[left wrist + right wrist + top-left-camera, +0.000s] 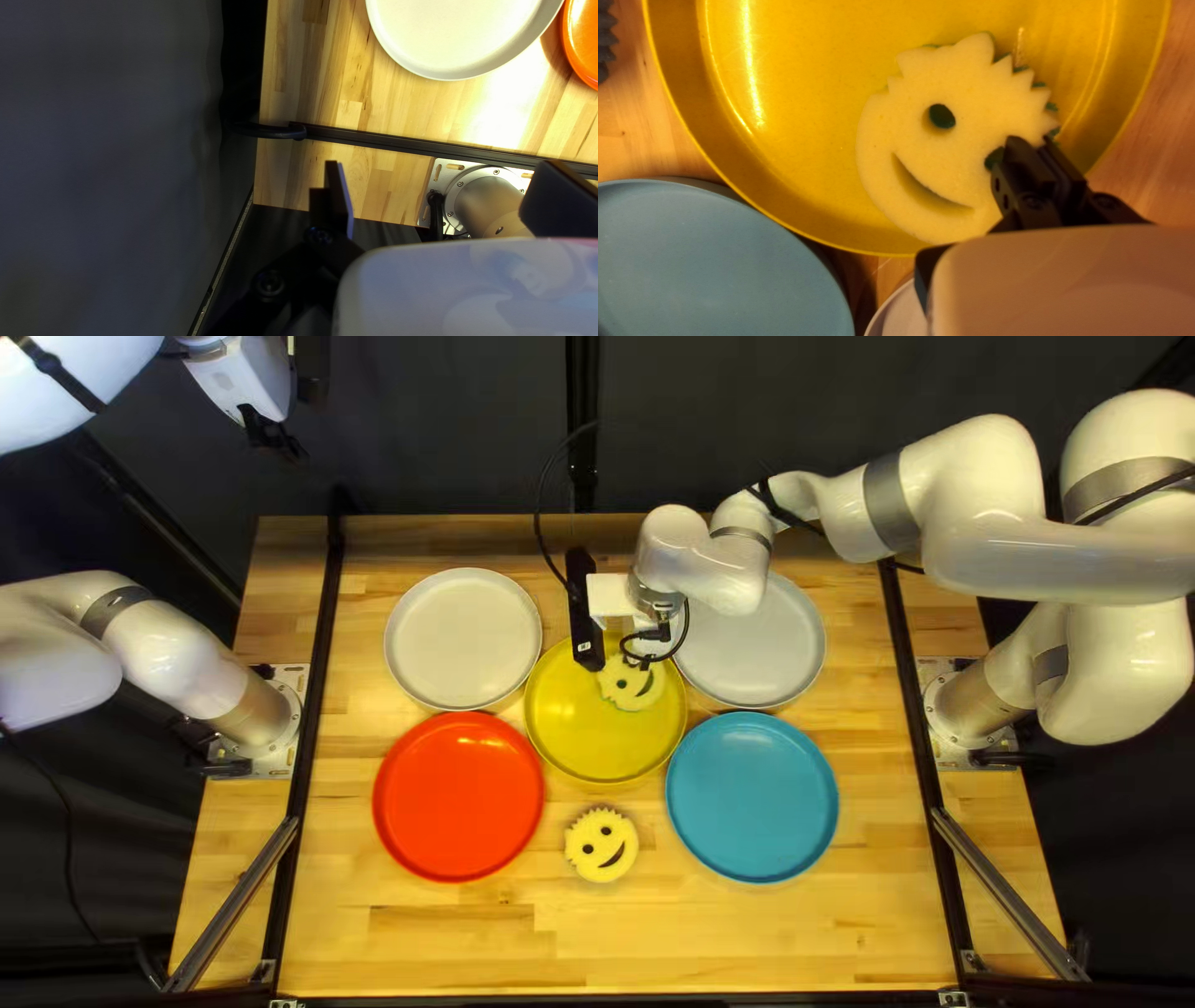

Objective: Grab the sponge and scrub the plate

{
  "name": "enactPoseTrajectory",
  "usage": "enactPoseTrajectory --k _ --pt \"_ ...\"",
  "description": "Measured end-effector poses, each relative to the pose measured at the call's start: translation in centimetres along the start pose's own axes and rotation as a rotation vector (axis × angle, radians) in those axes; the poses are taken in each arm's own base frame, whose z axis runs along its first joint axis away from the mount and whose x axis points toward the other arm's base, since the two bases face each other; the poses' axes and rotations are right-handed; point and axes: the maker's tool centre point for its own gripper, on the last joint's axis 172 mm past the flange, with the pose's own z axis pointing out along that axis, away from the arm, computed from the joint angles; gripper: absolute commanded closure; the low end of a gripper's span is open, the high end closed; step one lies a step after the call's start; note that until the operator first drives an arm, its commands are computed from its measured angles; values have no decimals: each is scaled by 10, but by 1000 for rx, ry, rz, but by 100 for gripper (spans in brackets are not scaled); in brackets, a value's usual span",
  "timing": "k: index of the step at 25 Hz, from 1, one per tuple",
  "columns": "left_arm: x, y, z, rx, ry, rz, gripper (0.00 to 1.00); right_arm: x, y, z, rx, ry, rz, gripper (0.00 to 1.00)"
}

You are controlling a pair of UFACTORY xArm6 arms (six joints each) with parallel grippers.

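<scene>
"Where's the sponge compared with the right gripper (646, 662)?"

"Right at its tips. The round yellow foam sponge (927, 143) lies inside the round yellow plate (803, 124), and the fingers sit close together, pinching it by its toothed edge beside one eye. Most of the face stretches out to one side of them."

"And the left gripper (280, 442)?"

"Well away from the plates, raised near the dark curtain. Its own wrist view shows the fingers spread wide with nothing held."

"Does the top left view add anything?"

"A second smiling yellow sponge (601, 845) on the wooden table (747, 940), between the round red plate (458, 797) and the round blue plate (752, 797), a bit nearer the table's near edge. The right wrist view gives the better look at green beneath the held sponge's foam."

"How does the held one look?"

"Pale yellow and porous, with spiky hair along one side, a smooth rim opposite, a curved slot for a smile, and dark green showing in the eyes."
</scene>
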Motion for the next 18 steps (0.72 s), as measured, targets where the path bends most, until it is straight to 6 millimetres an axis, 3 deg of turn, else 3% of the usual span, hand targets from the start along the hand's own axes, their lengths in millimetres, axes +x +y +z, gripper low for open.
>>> enactPoseTrajectory --k 11,18 --pt "0 0 0 0 0 0 0 4 -44 11 -8 11 -53 100" --pt "0 0 0 0 0 0 0 16 -71 5 -15 23 -92 100"
